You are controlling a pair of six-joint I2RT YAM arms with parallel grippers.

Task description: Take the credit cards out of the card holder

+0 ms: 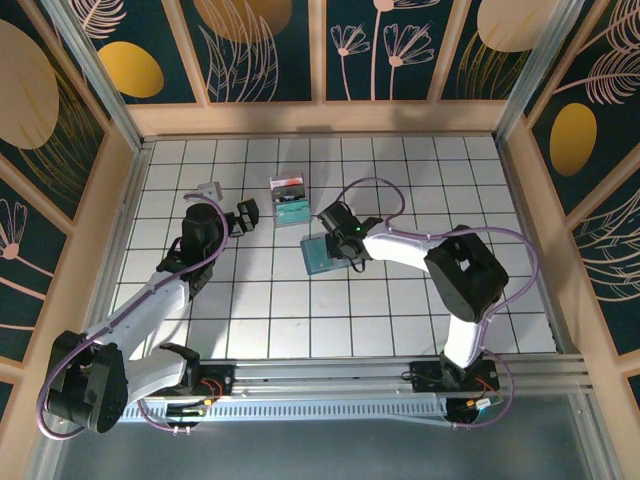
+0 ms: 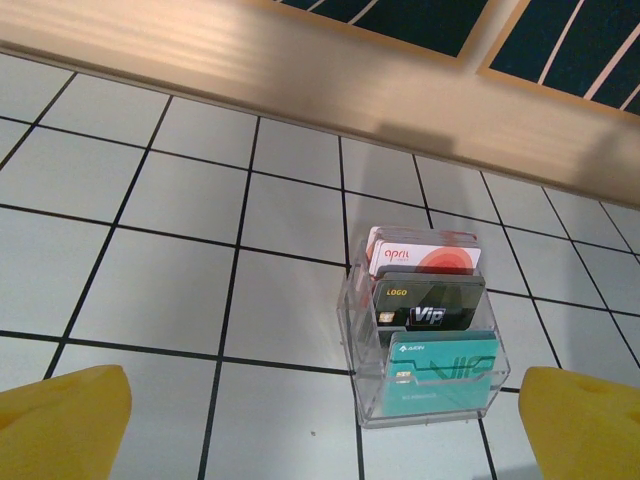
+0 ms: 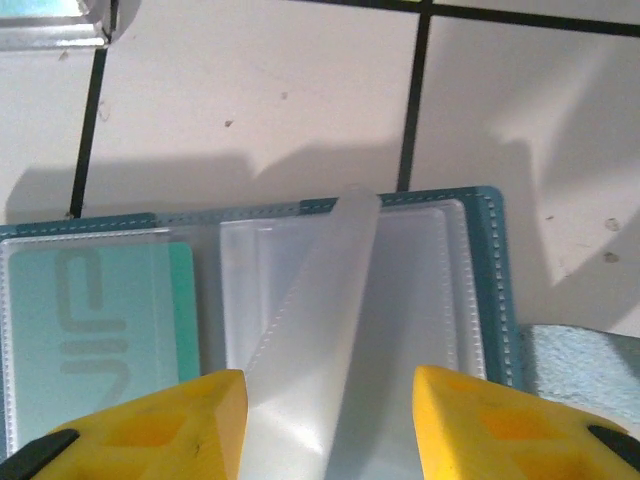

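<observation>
The right gripper (image 3: 330, 415) hovers half-open over the card holder (image 3: 492, 270), fingers (image 3: 150, 420) straddling a clear sleeve (image 3: 320, 290). The left gripper (image 2: 325, 430) gapes wide before a clear box (image 2: 358, 370).

White left arm (image 1: 140, 308) and right arm (image 1: 397, 243), black joints (image 1: 466, 272), looping lilac cables (image 1: 372, 182), yellow-tipped left pincer (image 2: 320, 430) and right pincer (image 3: 330, 420)

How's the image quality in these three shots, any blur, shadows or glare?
Top external: sharp, evenly lit, walls splay outward. Left wrist: clear box crisp, yellow fingers blurred at the bottom corners. Right wrist: soft close-up, broad shadow on the tiles beyond the card holder.
</observation>
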